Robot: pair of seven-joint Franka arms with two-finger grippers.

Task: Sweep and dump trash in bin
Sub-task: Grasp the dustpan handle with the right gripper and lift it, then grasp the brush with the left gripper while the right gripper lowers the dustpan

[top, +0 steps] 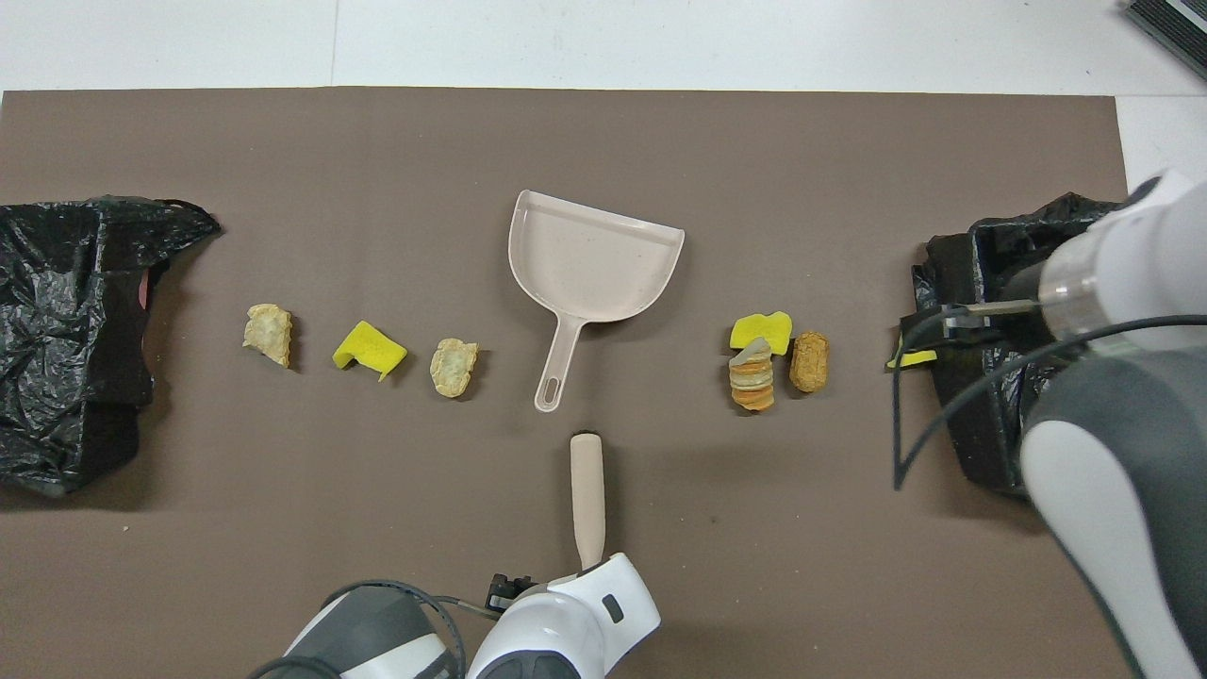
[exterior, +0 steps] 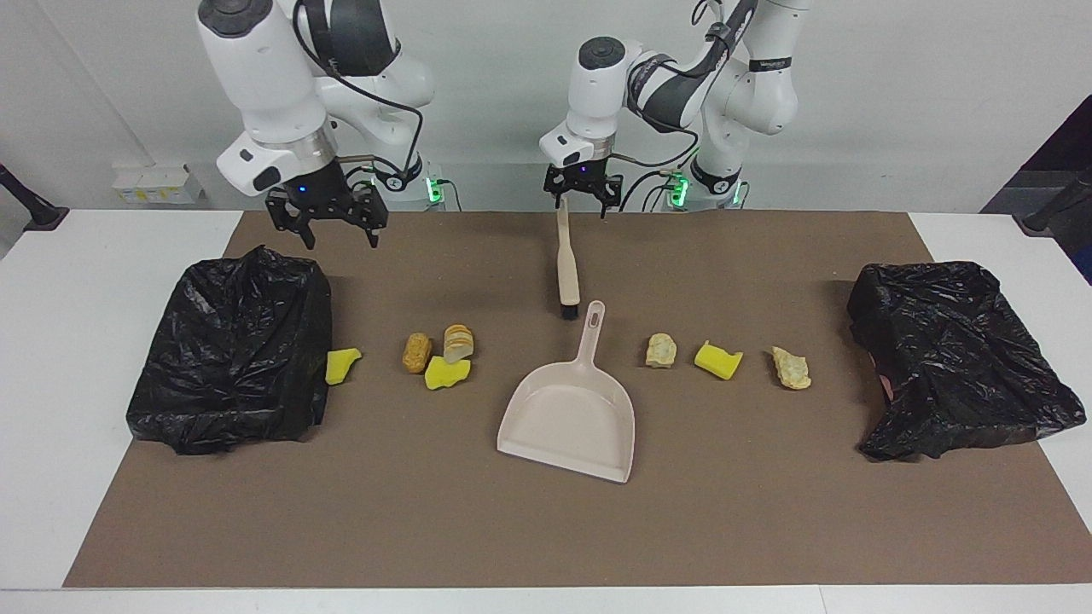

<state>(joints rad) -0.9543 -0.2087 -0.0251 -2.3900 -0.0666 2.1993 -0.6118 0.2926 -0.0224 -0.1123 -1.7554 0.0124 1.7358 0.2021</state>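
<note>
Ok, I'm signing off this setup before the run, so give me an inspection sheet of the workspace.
Surface: brown mat on white table.
Job's things: seven scraps in a row; dustpan mid-mat; brush lying nearer the robots; two bag-lined bins, one at each end.
Clutter: nothing seen.
Grippers: left gripper open over the brush handle's end; right gripper open, raised beside one bin, empty.
Cables: black leads on the arms.
Surroundings: plain wall.

you see two glossy white arms with dark grey joints, black cables, black grippers, blue wrist lights, green base lights.
</note>
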